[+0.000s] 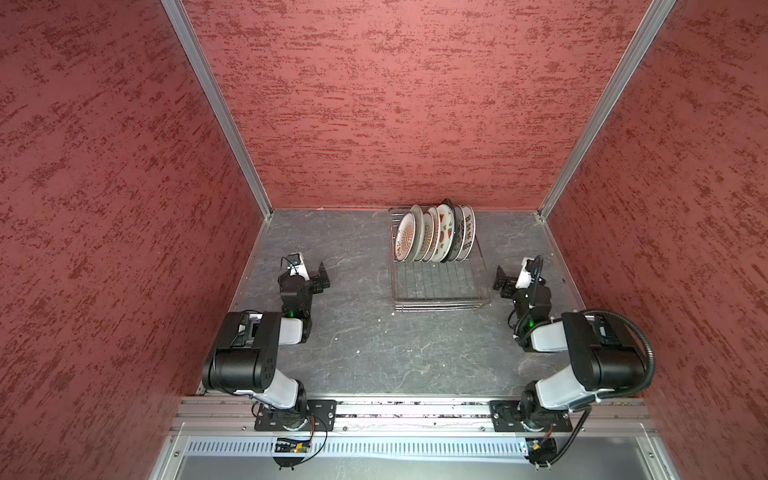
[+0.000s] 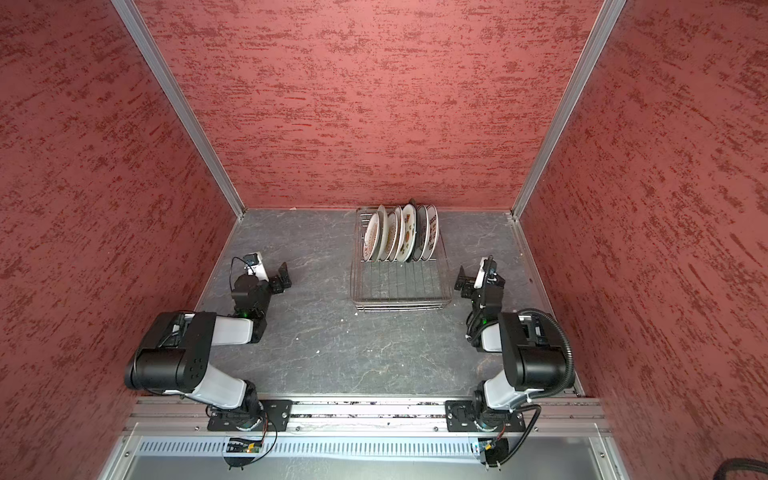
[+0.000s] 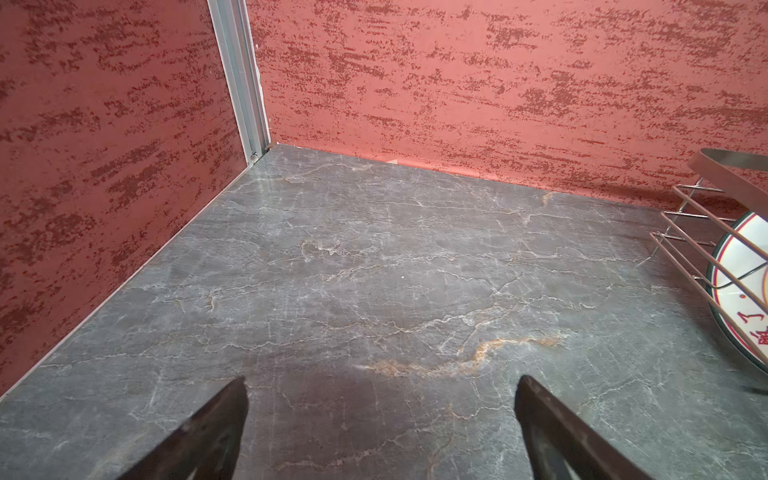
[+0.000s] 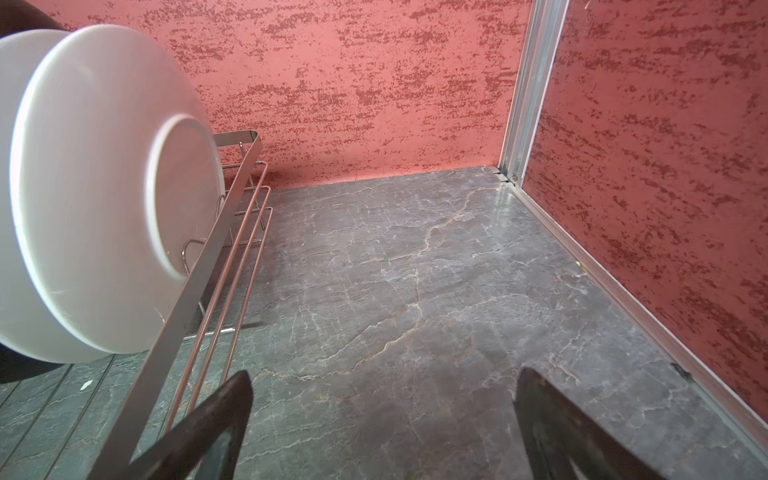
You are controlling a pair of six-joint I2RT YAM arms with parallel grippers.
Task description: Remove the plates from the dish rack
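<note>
Grey marbled counter [image 1: 374, 357], red walls [image 1: 415, 104] around. Silver wire dish rack [image 1: 440, 304] at counter's far edge, right of middle. Plates [image 1: 436, 235] stand on edge in row across rack's far half. Left tool [image 1: 323, 276] spread wide, empty, well apart from rack's left side. Right tool [image 1: 500, 279] spread wide, empty, near rack's right side.

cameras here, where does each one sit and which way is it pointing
Top views: high above the arms' bases, looking down and forward at the table, dish rack and plates; both arms show whole.
Left wrist: behind the open left gripper, facing the back-left corner; only its fingertips show.
Right wrist: behind the open right gripper, facing the back-right corner; only its fingertips show.
Shared: both wrist views catch the dish rack and a plate.
</note>
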